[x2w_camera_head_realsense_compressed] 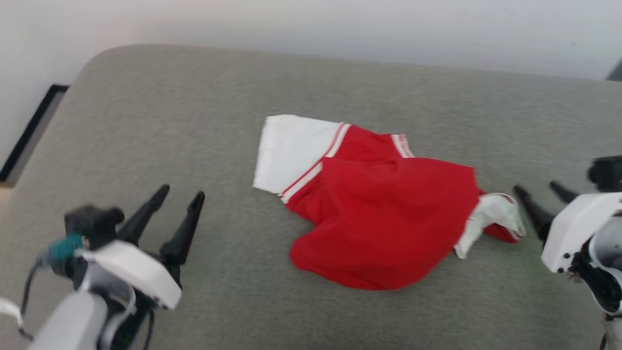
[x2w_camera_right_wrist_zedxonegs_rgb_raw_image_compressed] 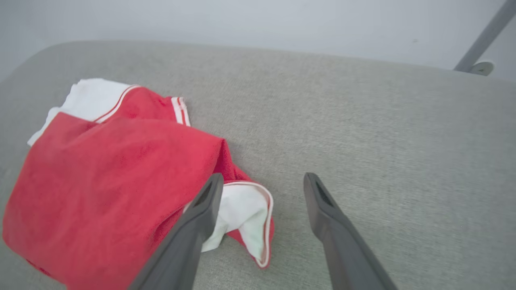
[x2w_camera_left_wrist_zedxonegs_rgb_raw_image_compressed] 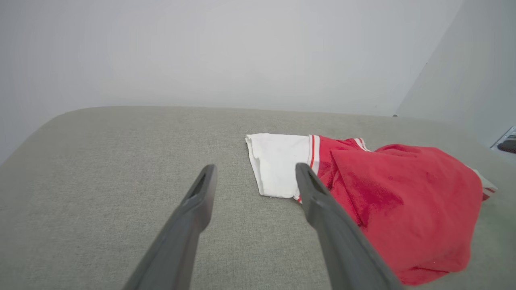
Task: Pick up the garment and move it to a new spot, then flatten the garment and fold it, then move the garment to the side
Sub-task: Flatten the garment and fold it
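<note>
Right wrist view: right tool spread wide, empty, beside garment.

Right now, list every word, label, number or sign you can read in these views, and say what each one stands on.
None can be read.
The garment lies crumpled, showing plain red cloth, white sleeves and striped trim, with no lettering on the folds that face up.
The left gripper and right gripper bear no readable marks.
</note>
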Controlling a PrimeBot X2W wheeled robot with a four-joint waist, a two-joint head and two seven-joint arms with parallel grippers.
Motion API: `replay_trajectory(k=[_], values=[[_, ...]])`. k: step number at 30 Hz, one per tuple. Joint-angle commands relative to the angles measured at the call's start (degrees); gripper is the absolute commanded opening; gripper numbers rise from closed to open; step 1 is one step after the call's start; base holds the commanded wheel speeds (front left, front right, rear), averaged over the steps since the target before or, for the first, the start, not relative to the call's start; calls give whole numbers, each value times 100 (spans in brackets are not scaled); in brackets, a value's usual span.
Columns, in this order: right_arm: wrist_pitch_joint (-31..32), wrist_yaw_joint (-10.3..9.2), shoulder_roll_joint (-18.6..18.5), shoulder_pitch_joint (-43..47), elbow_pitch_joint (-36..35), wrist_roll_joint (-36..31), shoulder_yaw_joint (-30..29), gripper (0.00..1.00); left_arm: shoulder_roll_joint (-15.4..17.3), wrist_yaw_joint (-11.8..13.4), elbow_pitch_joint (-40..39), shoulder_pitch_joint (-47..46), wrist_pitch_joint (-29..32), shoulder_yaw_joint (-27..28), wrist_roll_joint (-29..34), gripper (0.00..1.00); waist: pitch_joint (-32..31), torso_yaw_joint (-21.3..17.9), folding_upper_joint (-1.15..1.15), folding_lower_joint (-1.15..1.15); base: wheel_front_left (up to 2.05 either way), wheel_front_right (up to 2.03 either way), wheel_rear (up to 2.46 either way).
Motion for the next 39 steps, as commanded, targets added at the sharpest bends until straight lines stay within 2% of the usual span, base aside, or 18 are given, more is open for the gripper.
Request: replay_trajectory(k=[1, 5, 6, 11, 16, 21, 23, 30, 36, 37, 38, 39], values=[[-163, -4, 70, 105, -111, -81, -92, 100, 115, -17, -35, -182, 175, -73, -40, 100, -80, -224, 0, 0, 0, 0, 0], [-853, -3, 467, 283, -626, -408, -462, 100, 390, -16, 45, -664, 948, -280, -421, 100, -132, -552, 0, 0, 0, 0, 0], [-1251, -3, 695, 362, -913, -619, -613, 100, 512, -17, 171, -923, 1346, -336, -592, 100, -122, -733, 0, 0, 0, 0, 0], [-2087, -3, 1202, 591, -1488, -1093, -662, 100, 683, -14, 640, -1504, 2233, -447, -818, 100, -33, -1250, 0, 0, 0, 0, 0], [-2887, -4, 1442, 782, -1803, -1480, -483, 100, 729, 4, 1321, -2026, 2984, -582, -968, 100, 136, -1715, 0, 0, 0, 0, 0], [-3410, -3, 1547, 884, -1859, -1643, -334, 100, 745, 109, 1949, -2356, 3568, -734, -915, 100, 305, -2035, 0, 0, 0, 0, 0], [-3584, -4, 1575, 948, -1822, -1615, -322, 100, 807, 147, 2270, -2466, 3805, -814, -852, 100, 386, -2161, 0, 0, 0, 0, 0], [-3728, -4, 1597, 948, -1590, -1339, -211, 100, 718, 522, 3242, -2711, 4511, -1015, -792, 100, 619, -2466, 0, 0, 0, 0, 0], [-3602, -4, 1596, 816, -1438, -1172, -38, 100, 443, 786, 3853, -2724, 4891, -1165, -813, 100, 744, -2537, 0, 0, 0, 0, 0], [-3569, -3, 1597, 797, -1429, -1170, 14, 100, 399, 736, 3905, -2725, 4942, -1199, -829, 44, 765, -2536, 0, 0, 0, 0, 0], [-3555, -3, 1600, 796, -1427, -1173, 35, 100, 353, 716, 3957, -2741, 4929, -1203, -846, 0, 784, -2526, 0, 0, 0, 0, 0], [-3559, -4, 1594, 783, -1423, -1182, 36, 100, 318, 689, 3999, -2757, 4919, -1219, -846, 0, 793, -2509, 0, 0, 0, 0, 0]])
